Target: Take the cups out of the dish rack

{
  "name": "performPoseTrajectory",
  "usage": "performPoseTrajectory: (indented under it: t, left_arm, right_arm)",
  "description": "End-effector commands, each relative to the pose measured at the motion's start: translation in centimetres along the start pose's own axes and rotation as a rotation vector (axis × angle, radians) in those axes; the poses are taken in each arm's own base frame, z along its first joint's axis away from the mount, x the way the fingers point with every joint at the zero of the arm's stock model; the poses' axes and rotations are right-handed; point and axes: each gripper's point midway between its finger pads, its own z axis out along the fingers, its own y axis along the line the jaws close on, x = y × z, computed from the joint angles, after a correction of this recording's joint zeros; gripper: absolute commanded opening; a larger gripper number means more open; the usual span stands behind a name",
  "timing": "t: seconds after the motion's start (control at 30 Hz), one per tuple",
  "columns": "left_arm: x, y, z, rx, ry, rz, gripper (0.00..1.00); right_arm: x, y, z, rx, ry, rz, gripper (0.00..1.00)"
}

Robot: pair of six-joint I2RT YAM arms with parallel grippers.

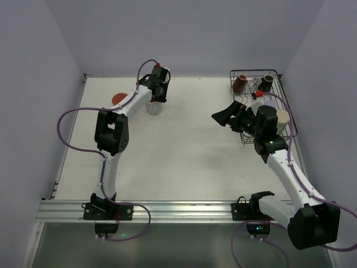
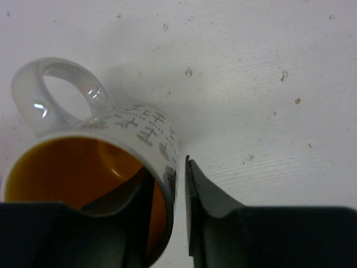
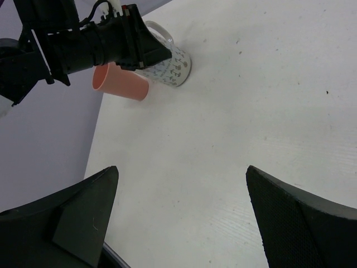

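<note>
The white dotted mug (image 2: 139, 125) with the orange inside stands on the table at the far left (image 1: 154, 108), beside the salmon-red tumbler (image 1: 118, 98). My left gripper (image 2: 167, 174) straddles the mug's wall, with one finger inside and the other finger (image 2: 203, 195) outside, a thin gap off the wall. The right wrist view shows the mug (image 3: 174, 64), the tumbler (image 3: 120, 84) and the left gripper (image 3: 159, 54). The dish rack (image 1: 290, 114) at the far right holds two dark brown mugs (image 1: 240, 83) (image 1: 266, 82) and a cream mug (image 1: 283, 118). My right gripper (image 1: 226, 115) is open and empty just left of the rack, over bare table (image 3: 181, 170).
Grey walls close in the table at the back and both sides. A metal rail (image 1: 167, 209) runs along the near edge by the arm bases. A small red cable connector sits on my right arm's wrist.
</note>
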Motion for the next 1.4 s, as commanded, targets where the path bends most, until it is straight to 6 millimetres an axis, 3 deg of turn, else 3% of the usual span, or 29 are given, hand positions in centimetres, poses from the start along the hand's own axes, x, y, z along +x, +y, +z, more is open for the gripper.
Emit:
performPoseTrajectory:
  t: [0.0,0.03,0.13,0.27,0.37,0.47,0.5,0.57,0.63,0.67,0.73,0.77,0.87,0.9,0.97,1.0,1.17,1.27,1.3,1.37]
  left_arm:
    - [-3.1,1.7,-1.6,-0.045,-0.076,0.022,0.35]
    - [-3.3,1.5,-1.8,-0.039,-0.08,0.021,0.47]
    - [-4.1,1.2,-2.9,-0.018,-0.101,0.008,0.62]
    - [-4.9,1.2,-4.3,-0.015,-0.114,0.004,0.71]
    - [-6.5,0.8,-6.6,0.017,-0.161,-0.011,0.81]
    - [-8.7,-0.6,-10.4,0.103,-0.246,-0.028,0.86]
    - [-10.0,-1.0,-13.0,0.131,-0.301,-0.032,0.87]
    - [-10.7,-2.4,-15.5,0.2,-0.35,-0.021,0.89]
    - [-11.2,-4.4,-19.7,0.268,-0.416,0.004,0.91]
    - [-10.8,-6.2,-21.1,0.315,-0.431,0.027,0.91]
    - [-9.8,-7.7,-24.8,0.384,-0.481,0.039,0.93]
    - [-8.7,-9.8,-26.3,0.46,-0.478,0.063,0.93]
    - [-4.9,-12.2,-30.5,0.626,-0.498,0.082,0.94]
    - [-2.4,-12.0,-31.7,0.666,-0.489,0.075,0.95]
    - [-0.6,-12.3,-33.4,0.745,-0.509,0.088,0.95]
    - [1.5,-11.7,-34.2,0.763,-0.507,0.088,0.96]
    - [7.1,-10.2,-35.5,0.811,-0.517,0.124,1.0]
    - [8.7,-9.7,-35.8,0.824,-0.546,0.116,1.0]
    - [10.1,-9.6,-34.5,0.823,-0.518,0.113,1.0]
    - [10.5,-9.5,-34.7,0.835,-0.548,0.117,1.0]
  right_arm:
    - [-0.6,0.0,-0.3,0.024,-0.021,-0.034,0.99]
    - [-0.7,-0.1,-0.4,0.033,-0.022,-0.036,0.99]
    - [-1.4,-0.1,-0.7,0.057,-0.033,-0.06,0.99]
    - [-2.4,0.3,-1.3,0.079,-0.057,-0.087,0.99]
    - [-3.8,0.3,-2.2,0.124,-0.105,-0.117,0.99]
    - [-5.6,-0.8,-3.3,0.225,-0.178,-0.154,0.99]
    - [-6.2,-1.3,-3.6,0.265,-0.199,-0.162,0.99]
    - [-7.7,-2.9,-4.8,0.369,-0.252,-0.18,0.97]
    - [-8.8,-4.4,-6.0,0.438,-0.29,-0.173,0.96]
    - [-9.6,-4.8,-6.7,0.466,-0.317,-0.172,0.95]
    - [-10.6,-6.4,-8.2,0.559,-0.354,-0.18,0.96]
    - [-11.6,-7.4,-9.4,0.64,-0.399,-0.188,0.98]
    - [-12.8,-9.6,-11.6,0.788,-0.439,-0.203,0.99]
    - [-13.1,-10.1,-11.9,0.818,-0.445,-0.208,0.99]
    - [-13.9,-11.9,-13.3,0.913,-0.467,-0.211,0.99]
    - [-14.0,-13.2,-13.6,0.965,-0.46,-0.201,0.99]
    - [-14.1,-16.6,-14.4,1.091,-0.433,-0.169,0.99]
    - [-14.1,-17.9,-14.3,1.118,-0.405,-0.161,0.99]
    - [-14.0,-18.1,-14.1,1.107,-0.39,-0.157,0.99]
    - [-13.9,-18.5,-13.4,1.096,-0.357,-0.155,0.99]
